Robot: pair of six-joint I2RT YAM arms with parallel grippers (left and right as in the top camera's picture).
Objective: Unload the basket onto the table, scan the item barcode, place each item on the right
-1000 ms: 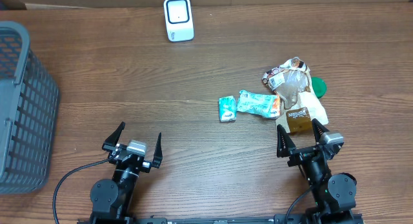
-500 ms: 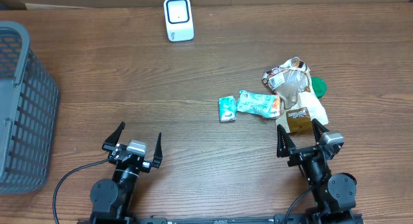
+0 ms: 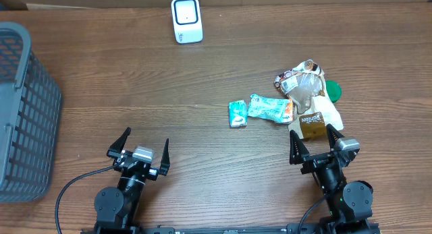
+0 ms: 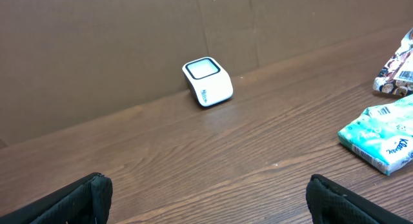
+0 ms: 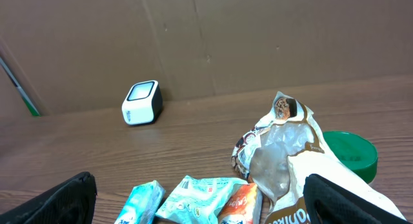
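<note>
The table [image 3: 202, 92] was mid-brown with a streaky wood grain, and the cardboard wall [image 4: 129, 43] behind it a flatter, duller brown. The scanner [image 3: 186, 19] was white, its face ringed in black. The basket [image 3: 23, 112] was grey, a grid of thin bars. The small tissue pack [image 3: 237, 114] was teal and white; the wider packet [image 3: 270, 108] matched it, with an orange end. The snack bag [image 3: 310, 92] mixed brown, white and clear film. The lid [image 3: 333, 91] was bright green. The left gripper [image 3: 144, 138] and right gripper [image 3: 314, 135] were black.
</note>
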